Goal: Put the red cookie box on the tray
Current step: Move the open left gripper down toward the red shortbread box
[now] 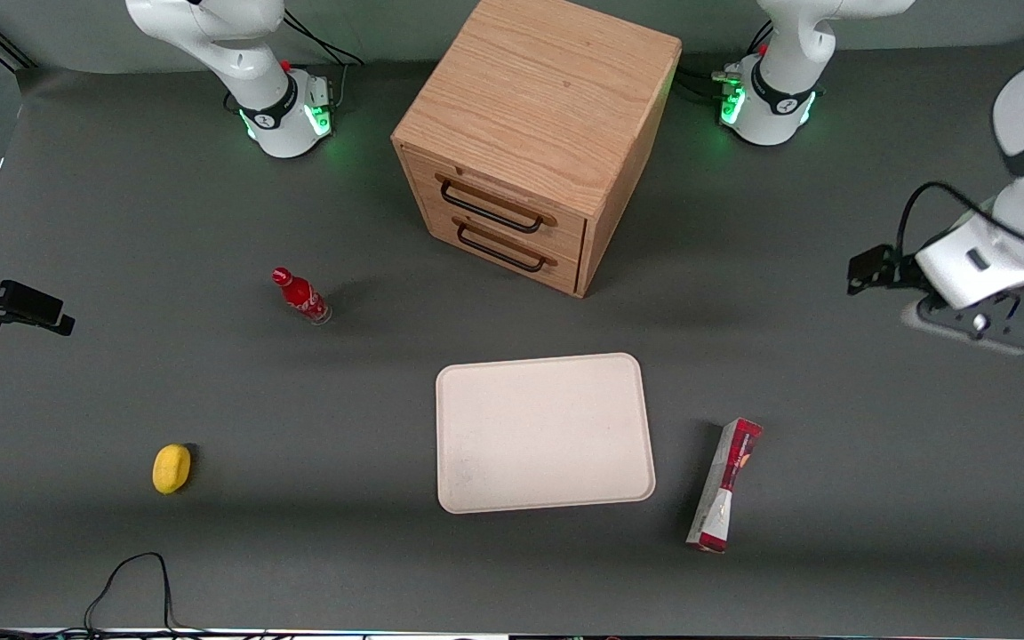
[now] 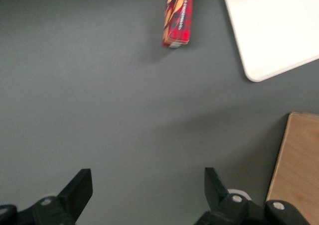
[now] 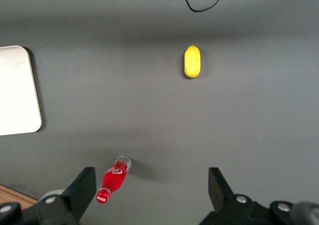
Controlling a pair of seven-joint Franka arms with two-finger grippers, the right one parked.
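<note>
Nearer the front camera than the hand (image 2: 147,190), the long flat dark-red cardboard cookie box (image 1: 724,485) lies on the grey worktop (image 1: 876,498), well apart from the fingers. Just beside it: large cream-white rectangular tray (image 1: 544,433), not touching. Hand hovers above bare worktop, fingers (image 2: 79,187) spread wide, holding nothing. Wooden two-drawer cabinet (image 1: 534,138) sits toward the arm bases.

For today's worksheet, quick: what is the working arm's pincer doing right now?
Left pincer: open, holding nothing, above bare table, apart from the red cookie box.
</note>
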